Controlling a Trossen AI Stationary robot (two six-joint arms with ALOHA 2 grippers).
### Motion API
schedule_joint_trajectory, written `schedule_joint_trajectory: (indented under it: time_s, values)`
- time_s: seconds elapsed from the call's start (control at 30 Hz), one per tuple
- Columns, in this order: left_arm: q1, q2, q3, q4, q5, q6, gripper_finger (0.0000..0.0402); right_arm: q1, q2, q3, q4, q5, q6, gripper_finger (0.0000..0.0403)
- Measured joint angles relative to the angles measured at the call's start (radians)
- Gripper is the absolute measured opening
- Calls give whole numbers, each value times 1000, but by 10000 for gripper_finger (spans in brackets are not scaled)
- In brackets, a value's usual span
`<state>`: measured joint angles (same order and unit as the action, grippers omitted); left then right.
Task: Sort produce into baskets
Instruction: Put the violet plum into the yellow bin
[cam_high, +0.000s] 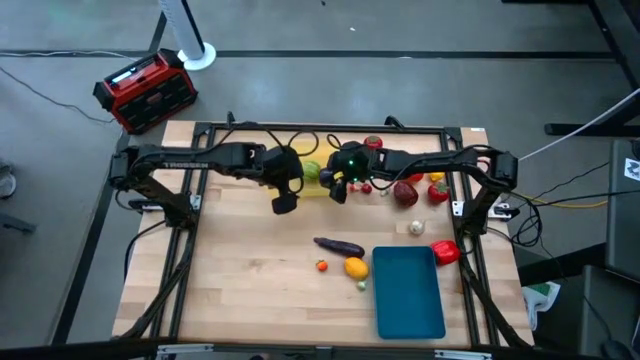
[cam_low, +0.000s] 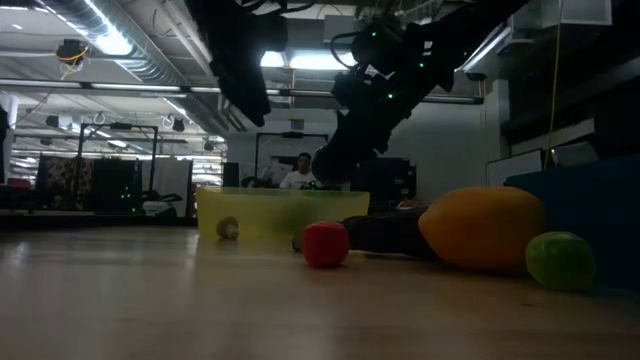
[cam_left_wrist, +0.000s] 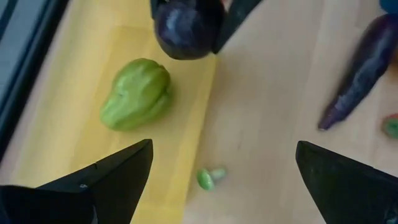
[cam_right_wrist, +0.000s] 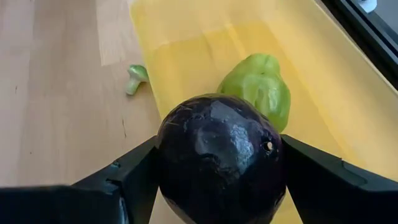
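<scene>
My right gripper (cam_right_wrist: 219, 163) is shut on a round dark-purple fruit (cam_right_wrist: 219, 155) above the near rim of the yellow basket (cam_right_wrist: 186, 37), at the table's far middle. A green pepper (cam_right_wrist: 258, 87) lies on the basket's floor. Just beside it my left gripper (cam_left_wrist: 224, 158) hovers open with nothing between its fingers, over the basket's edge and a small green piece (cam_left_wrist: 210, 177) on the table. A long purple eggplant (cam_high: 340, 246), an orange-yellow fruit (cam_high: 356, 267) and a small red piece (cam_high: 321, 265) lie on the wood beside the teal basket (cam_high: 408, 292). My right gripper pinches the round purple fruit between its two fingers, one on each opposite side (cam_right_wrist: 166, 163). The fingers come slanting down from the table's right. The fruit (cam_left_wrist: 183, 28) is lifted clear, hanging above the yellow basket's rim.
Red peppers (cam_high: 405, 192) and a tomato (cam_high: 373, 143) lie under and behind the right arm. A white garlic (cam_high: 416, 227) and a red pepper (cam_high: 446, 253) sit near the right edge. A red-and-black box (cam_high: 145, 90) stands on the floor beyond the far left corner.
</scene>
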<state>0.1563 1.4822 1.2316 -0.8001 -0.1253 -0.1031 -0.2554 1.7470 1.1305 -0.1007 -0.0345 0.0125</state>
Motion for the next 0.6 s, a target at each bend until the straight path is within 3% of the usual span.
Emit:
schedule_joint_trajectory:
  time_s: [0.3,0.43,0.6]
  values:
    - [-95,5,0,31,0,-54,389,0,0,0,0,-32,-93,297]
    - [-137,12,0,69,0,-54,389,0,0,0,-1,-79,-93,321]
    - [-167,15,0,97,0,-55,389,0,0,0,-2,-33,-90,353]
